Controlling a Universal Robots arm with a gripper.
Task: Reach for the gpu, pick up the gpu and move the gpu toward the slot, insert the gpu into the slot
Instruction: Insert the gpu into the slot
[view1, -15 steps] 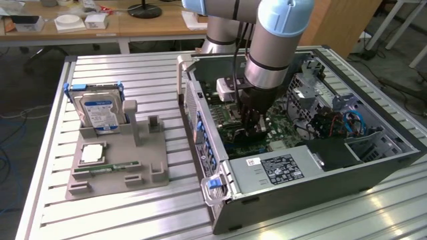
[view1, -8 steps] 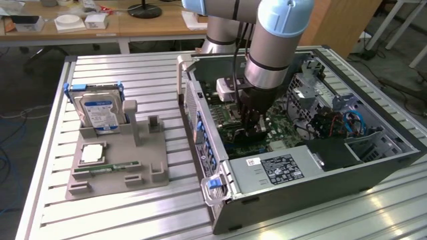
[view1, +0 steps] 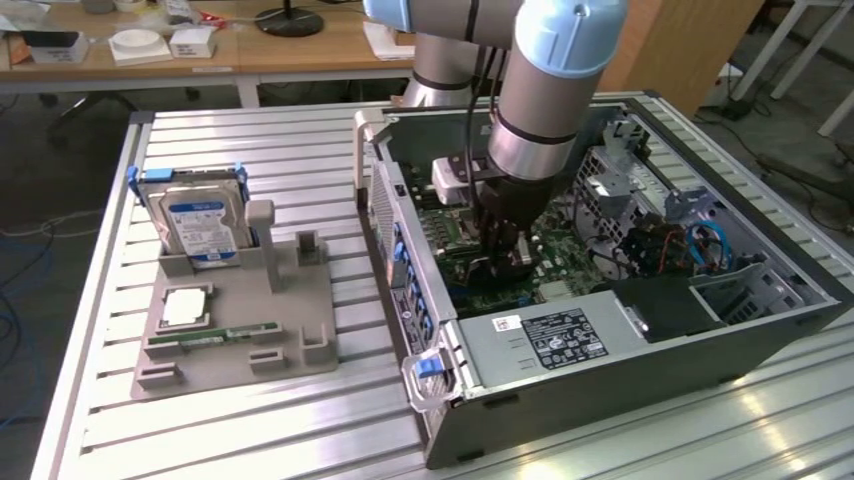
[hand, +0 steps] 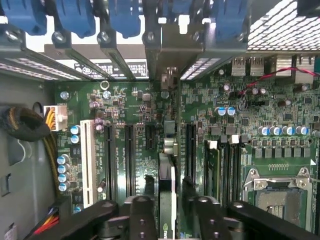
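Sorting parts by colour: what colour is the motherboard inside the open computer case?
Green; the flat motherboard shows best in the wrist view.

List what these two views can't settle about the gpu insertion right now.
- Exterior view: gpu-to-slot contact, hidden behind the arm and fingers.
- Wrist view: the gpu is seen edge-on, its near end covered by the fingers; the slot under it is hidden, so seating depth is unclear.

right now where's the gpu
In the wrist view the gpu stands edge-on over the green motherboard, between the tool fingers, among the parallel black slots beside the silver processor socket.
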